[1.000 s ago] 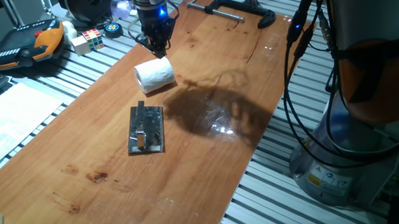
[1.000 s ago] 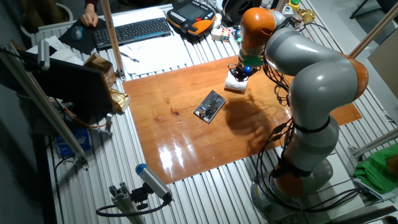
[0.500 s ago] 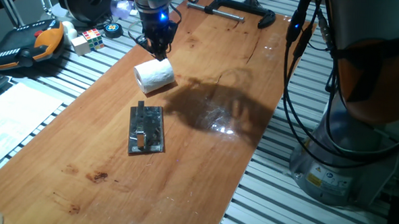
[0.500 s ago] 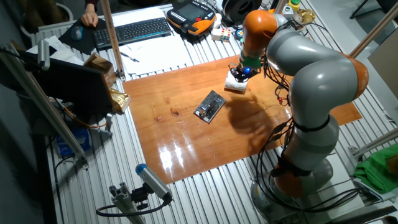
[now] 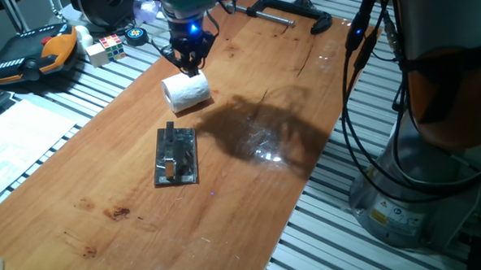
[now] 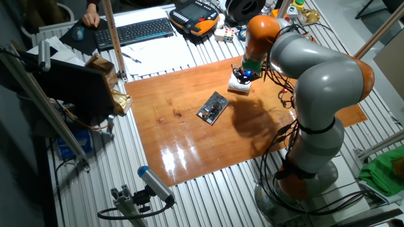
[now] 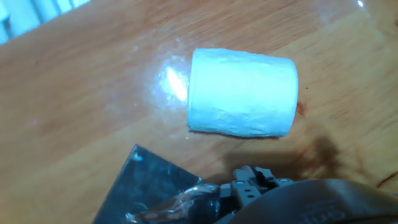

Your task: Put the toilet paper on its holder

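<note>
The toilet paper is a small white roll lying on its side on the wooden table. It also shows in the other fixed view and fills the middle of the hand view. My gripper hangs just above and behind the roll, fingers pointing down, shut and holding nothing; it also shows in the other fixed view. The holder is a flat grey plate with a short peg and an orange-brown bit, lying in front of the roll. A dark metal corner shows at the hand view's bottom edge.
A black clamp lies at the table's far end. A Rubik's cube and an orange-black pendant sit left of the table. The robot's base and cables stand at the right.
My gripper has turned a little and come slightly lower toward the roll. The roll and the holder have not moved.
</note>
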Controlling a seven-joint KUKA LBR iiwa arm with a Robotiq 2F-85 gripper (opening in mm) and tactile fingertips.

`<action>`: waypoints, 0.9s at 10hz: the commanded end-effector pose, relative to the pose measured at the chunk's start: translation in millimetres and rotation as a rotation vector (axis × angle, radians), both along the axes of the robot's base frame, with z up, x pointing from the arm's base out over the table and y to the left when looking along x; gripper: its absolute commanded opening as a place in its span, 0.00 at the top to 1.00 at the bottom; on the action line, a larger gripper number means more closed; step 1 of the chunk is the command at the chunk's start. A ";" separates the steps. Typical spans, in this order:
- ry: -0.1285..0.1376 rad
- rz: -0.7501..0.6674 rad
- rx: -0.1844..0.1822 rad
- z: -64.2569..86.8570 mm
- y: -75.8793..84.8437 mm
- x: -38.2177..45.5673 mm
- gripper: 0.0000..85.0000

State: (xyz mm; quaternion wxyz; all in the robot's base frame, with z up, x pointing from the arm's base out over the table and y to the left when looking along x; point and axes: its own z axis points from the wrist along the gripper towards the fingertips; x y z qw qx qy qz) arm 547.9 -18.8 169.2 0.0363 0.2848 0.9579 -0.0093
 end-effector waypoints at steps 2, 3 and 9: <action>-0.021 -0.413 0.015 0.4 -2.1 -1.2 0.99; -0.028 -0.469 0.020 0.8 -3.6 -0.8 0.99; -0.026 -0.730 0.025 -2.1 -10.1 -1.9 0.99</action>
